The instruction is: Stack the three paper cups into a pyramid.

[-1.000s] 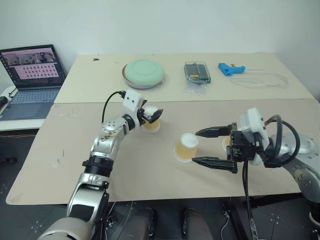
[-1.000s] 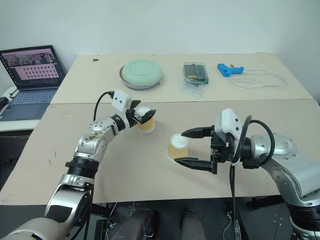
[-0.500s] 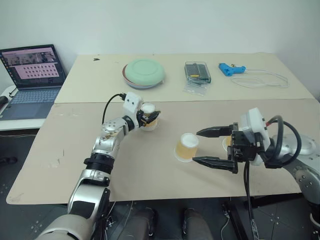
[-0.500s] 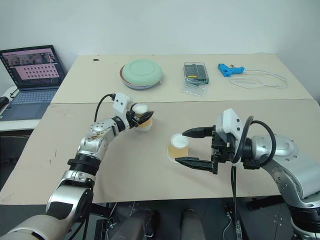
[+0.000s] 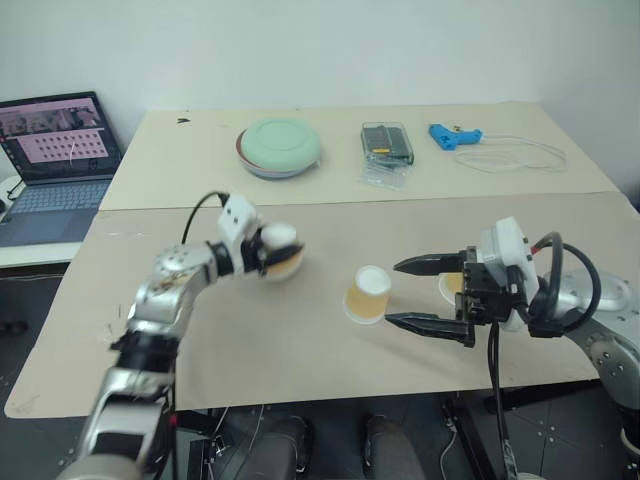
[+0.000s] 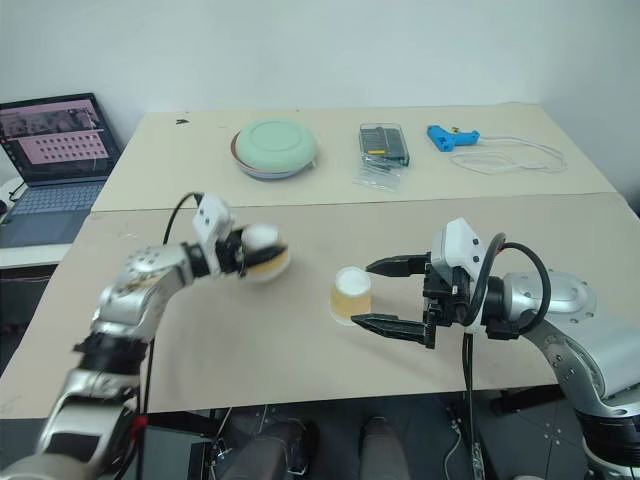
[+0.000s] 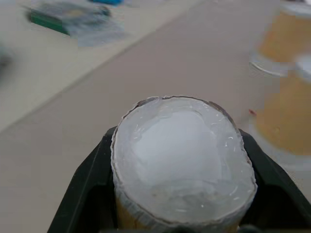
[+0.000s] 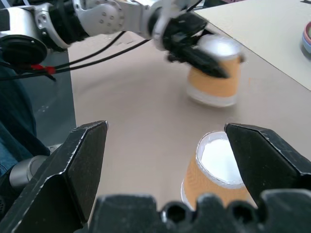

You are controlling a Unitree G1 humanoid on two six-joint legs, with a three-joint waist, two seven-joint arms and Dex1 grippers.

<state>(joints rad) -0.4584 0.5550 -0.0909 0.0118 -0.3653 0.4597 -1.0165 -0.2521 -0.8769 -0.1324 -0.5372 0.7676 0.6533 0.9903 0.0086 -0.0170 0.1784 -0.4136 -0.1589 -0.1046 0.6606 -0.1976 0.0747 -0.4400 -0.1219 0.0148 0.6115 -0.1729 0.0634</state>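
1. Cups: one paper cup (image 5: pixel 278 252), upside down with its white base up, is now clamped between the left gripper's (image 7: pixel 182 204) black fingers; a second ago those fingers stood wide around it.
2. That cup has come back toward the robot with the left arm and sits slightly tilted. Whether it has cleared the table (image 5: pixel 300 350) I cannot tell.
3. Second cup (image 5: pixel 368 293) stands inverted near mid-table, unmoved. A third cup (image 5: pixel 450 286) is partly hidden behind the right gripper.
4. Right gripper (image 5: pixel 408 293) holds nothing, jaws spread wide, just beside the second cup, in the same spot as before.
5. Judgement: grasp done and carry started. No pyramid yet, since the cups are all still apart.
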